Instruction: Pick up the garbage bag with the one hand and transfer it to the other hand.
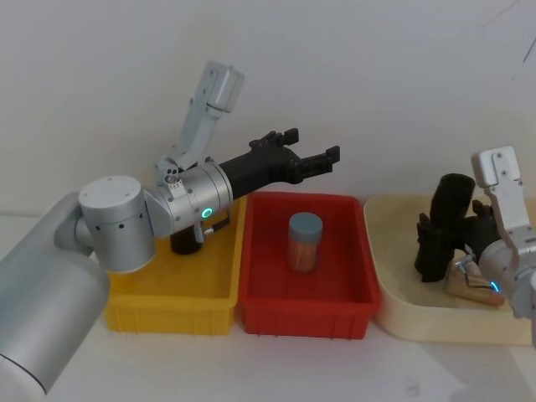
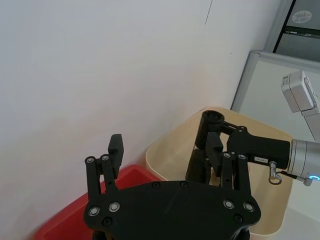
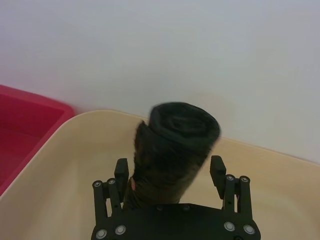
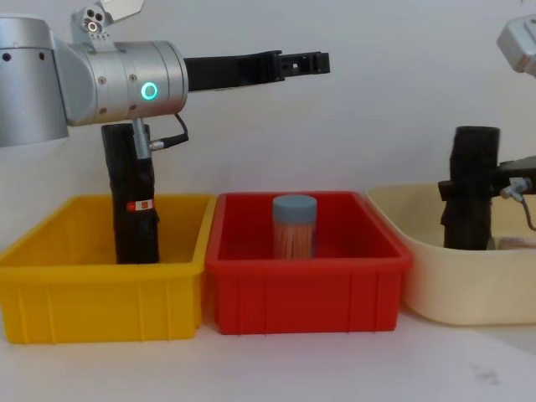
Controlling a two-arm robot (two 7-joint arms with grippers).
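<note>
The garbage bag (image 4: pixel 132 193), a tall black roll with a red-and-white label, stands upright at the back of the yellow bin (image 4: pixel 100 301); the head view shows part of the garbage bag (image 1: pixel 186 243) under the left arm. My left gripper (image 1: pixel 312 144), on the green-ringed arm, hangs open and empty high above the red bin (image 1: pixel 301 314), pointing right. My right gripper (image 3: pixel 170 167), on the blue-ringed arm, is open in the beige tub (image 1: pixel 394 318). Its fingers straddle a second black roll (image 3: pixel 180 130) that rests there.
A jar with a blue lid (image 1: pixel 305 241) stands in the red bin. The three containers sit side by side with a white wall close behind. A small tan object (image 1: pixel 469 285) lies in the tub beside the second roll.
</note>
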